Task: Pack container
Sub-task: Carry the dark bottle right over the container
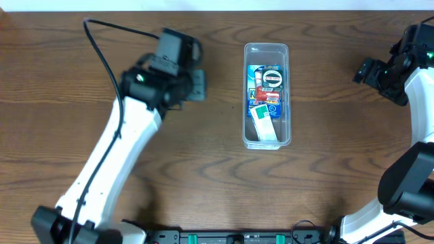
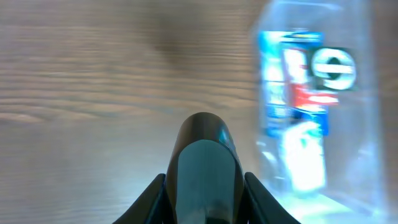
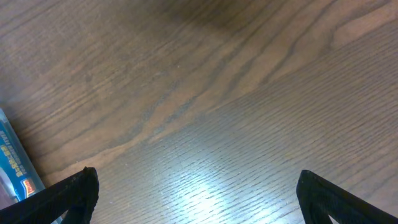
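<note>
The clear container (image 1: 266,51) stands upright at the table's middle, long side running front to back. It holds blue, red and white packets (image 1: 266,95) and a white-green packet (image 1: 263,122) at its near end. It shows blurred at the right of the left wrist view (image 2: 373,130). My left gripper (image 1: 196,85) is left of the container, apart from it. In the left wrist view its fingers (image 2: 205,180) are shut on a dark rounded item (image 2: 204,155) with a grey-green face. My right gripper (image 1: 363,70) is right of the container, open and empty (image 3: 196,177) over bare wood.
The table is dark brown wood (image 1: 319,176). A black cable (image 1: 102,47) runs from the left arm over the back left of the table. A blue packet's edge (image 3: 12,155) shows at the left of the right wrist view.
</note>
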Robot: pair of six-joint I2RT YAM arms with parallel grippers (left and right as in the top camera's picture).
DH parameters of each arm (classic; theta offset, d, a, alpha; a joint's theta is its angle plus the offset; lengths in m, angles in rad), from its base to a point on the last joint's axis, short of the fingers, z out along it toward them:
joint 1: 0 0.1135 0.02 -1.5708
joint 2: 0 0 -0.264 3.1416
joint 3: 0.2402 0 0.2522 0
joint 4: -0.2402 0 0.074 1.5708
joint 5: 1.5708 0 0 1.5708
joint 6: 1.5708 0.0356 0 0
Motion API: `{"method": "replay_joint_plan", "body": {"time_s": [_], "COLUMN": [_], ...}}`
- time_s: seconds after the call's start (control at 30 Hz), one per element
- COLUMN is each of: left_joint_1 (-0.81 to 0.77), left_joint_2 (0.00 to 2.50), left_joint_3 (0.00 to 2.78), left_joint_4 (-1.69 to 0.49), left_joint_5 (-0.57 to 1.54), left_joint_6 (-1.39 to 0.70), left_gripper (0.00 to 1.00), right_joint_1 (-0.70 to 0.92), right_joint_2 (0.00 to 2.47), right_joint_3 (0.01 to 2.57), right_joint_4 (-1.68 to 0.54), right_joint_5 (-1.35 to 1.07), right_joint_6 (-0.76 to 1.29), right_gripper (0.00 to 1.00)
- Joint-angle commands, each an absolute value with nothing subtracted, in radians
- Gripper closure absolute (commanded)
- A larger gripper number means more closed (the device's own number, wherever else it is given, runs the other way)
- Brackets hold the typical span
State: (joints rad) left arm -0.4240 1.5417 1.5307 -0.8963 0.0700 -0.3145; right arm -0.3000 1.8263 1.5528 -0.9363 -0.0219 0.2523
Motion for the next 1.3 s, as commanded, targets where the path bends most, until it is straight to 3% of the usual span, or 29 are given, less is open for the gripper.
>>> {"method": "replay_joint_plan", "body": {"time_s": [0.0, 0.57, 1.27], "left_joint_1": [-0.506, -0.773, -0.820], "left_joint_2": [1.520, 1.625, 1.860], "left_joint_3": [1.541, 1.541, 1.541], "left_joint_4": [-0.897, -0.725, -0.562], "left_joint_5": [0.067, 0.066, 0.060], "left_joint_6": [-0.438, -0.554, -0.631], "left_gripper": [0.71, 0.71, 0.70], "right_joint_1": [-0.301, -0.301, -0.301], "right_joint_2": [1.828, 1.828, 1.828], "right_joint_3": [1.549, 1.549, 1.549], "right_joint_4": [-0.935, -0.935, -0.935], "right_joint_5": [-0.015, -0.015, -0.015], "right_joint_6": [0.257, 0.257, 0.257], "right_gripper": [0.01, 0.01, 0.01]}}
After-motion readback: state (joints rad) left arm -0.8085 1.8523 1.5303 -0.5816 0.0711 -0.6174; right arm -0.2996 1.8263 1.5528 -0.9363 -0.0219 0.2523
